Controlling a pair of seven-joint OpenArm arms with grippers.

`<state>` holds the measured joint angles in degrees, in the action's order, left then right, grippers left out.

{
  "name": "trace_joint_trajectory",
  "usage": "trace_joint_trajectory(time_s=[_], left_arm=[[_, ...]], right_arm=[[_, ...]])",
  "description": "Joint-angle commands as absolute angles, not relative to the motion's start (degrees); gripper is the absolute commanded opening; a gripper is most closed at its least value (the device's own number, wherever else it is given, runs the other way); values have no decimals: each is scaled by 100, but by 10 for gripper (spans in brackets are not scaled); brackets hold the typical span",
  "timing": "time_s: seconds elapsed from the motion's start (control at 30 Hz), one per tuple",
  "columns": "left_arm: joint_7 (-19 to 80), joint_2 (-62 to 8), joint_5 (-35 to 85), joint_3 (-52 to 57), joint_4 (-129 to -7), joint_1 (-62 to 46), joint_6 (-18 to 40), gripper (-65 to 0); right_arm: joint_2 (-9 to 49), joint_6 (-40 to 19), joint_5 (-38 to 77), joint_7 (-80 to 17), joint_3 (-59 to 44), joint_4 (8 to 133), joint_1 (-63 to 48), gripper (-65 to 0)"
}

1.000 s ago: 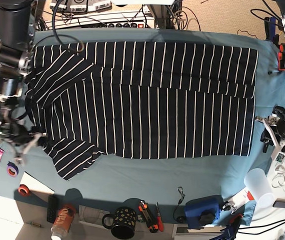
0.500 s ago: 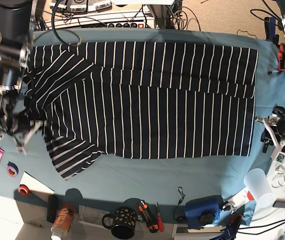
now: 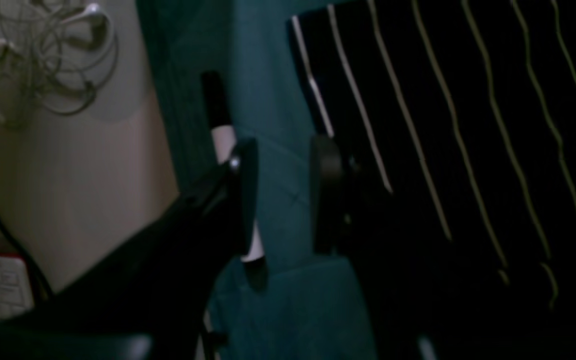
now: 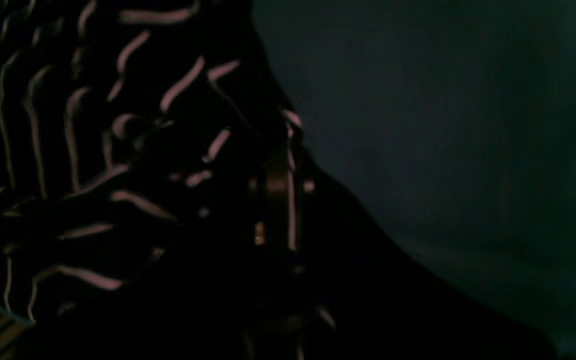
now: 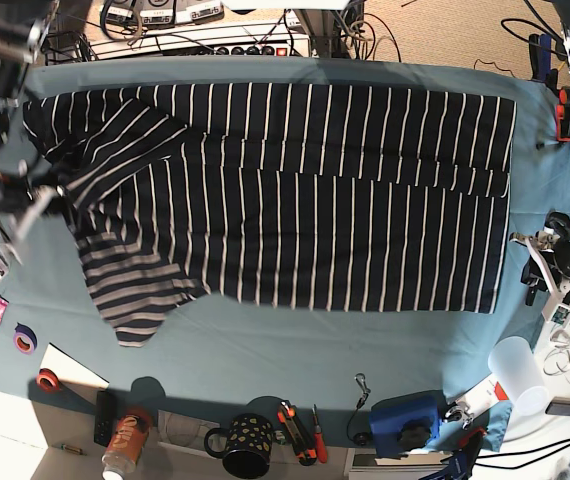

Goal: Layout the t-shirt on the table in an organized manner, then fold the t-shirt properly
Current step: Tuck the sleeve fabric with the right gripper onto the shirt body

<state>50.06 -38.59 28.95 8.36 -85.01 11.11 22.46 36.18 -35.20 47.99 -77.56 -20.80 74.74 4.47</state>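
Observation:
The dark t-shirt (image 5: 315, 200) with thin white stripes lies spread across the teal table (image 5: 295, 355), hem to the right. Its left end is pulled into a slanted bunch. My right gripper (image 5: 27, 198) is at that left end, shut on the fabric. The right wrist view is very dark: crumpled striped t-shirt (image 4: 118, 150) gathers at the gripper (image 4: 278, 210). My left gripper (image 5: 543, 256) hovers off the shirt's right hem. In the left wrist view its fingers (image 3: 245, 195) stand apart over bare table (image 3: 278, 100), with the t-shirt (image 3: 468, 150) just beside them.
Along the front edge sit a dotted mug (image 5: 248, 447), a can (image 5: 125, 445), tape rolls (image 5: 25, 340), hand tools (image 5: 300, 432) and a blue device (image 5: 405, 420). A plastic cup (image 5: 520, 372) stands at the right front. Cables and power strips (image 5: 215, 40) run behind the table.
My right gripper has closed on the shirt's left end and moved it up and to the left, dragging the lower sleeve with it. The left arm has not moved.

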Motion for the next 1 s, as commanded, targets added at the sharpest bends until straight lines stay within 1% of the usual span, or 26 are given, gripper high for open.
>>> trace_joint_trajectory(time_s=[0.0, 0.13, 0.33, 0.37, 0.43, 0.47, 0.5, 0.6, 0.7, 0.83, 0.87, 0.97], left_arm=[[4906, -3986, 2917, 891, -8578, 1236, 2224, -463], [4904, -3983, 2919, 891, -8578, 1236, 2224, -463], [4901, -3983, 2963, 891, -8578, 1236, 2224, -463], [4901, -3983, 2963, 891, -8578, 1236, 2224, -463], [4904, -3983, 2961, 891, -8578, 1236, 2224, -463], [4904, -3983, 2961, 891, -8578, 1236, 2226, -463], [4904, -3983, 2961, 891, -8578, 1236, 2224, -463], [4904, -3983, 2961, 891, -8578, 1236, 2215, -463], [4901, -3983, 2849, 891, -8578, 1238, 2139, -463], [4904, -3983, 2165, 891, -8578, 1238, 2141, -463], [4904, -3983, 2078, 891, -8578, 1238, 2141, -463], [4895, -3983, 2056, 891, -8578, 1238, 2141, -463]], right_arm=[[3793, -3627, 4906, -7723, -2255, 7577, 434, -650], [3793, -3828, 5015, -7758, -2571, 7577, 45, -650], [3795, -3968, 5015, -7808, -2598, 7575, -95, -650], [3793, -4000, 5019, -7846, -2598, 7575, -95, -634], [3795, -4000, 5061, -7953, -2598, 7575, -93, -490], [3798, -4000, 5100, -7992, -2598, 7577, -93, -431], [3802, -4000, 5142, -7999, -2598, 7577, -78, -401], [3903, -4000, 5203, -7905, -2600, 7577, 27, -399], [3986, -4000, 5216, -7360, -2711, 7575, 290, -400], [3948, -4000, 4101, -6191, -2781, 7561, 899, -402], [3953, -4000, 3892, -5981, -2698, 7526, 1072, -411], [3953, -4000, 3671, -5756, -2156, 7094, 1678, -471]])
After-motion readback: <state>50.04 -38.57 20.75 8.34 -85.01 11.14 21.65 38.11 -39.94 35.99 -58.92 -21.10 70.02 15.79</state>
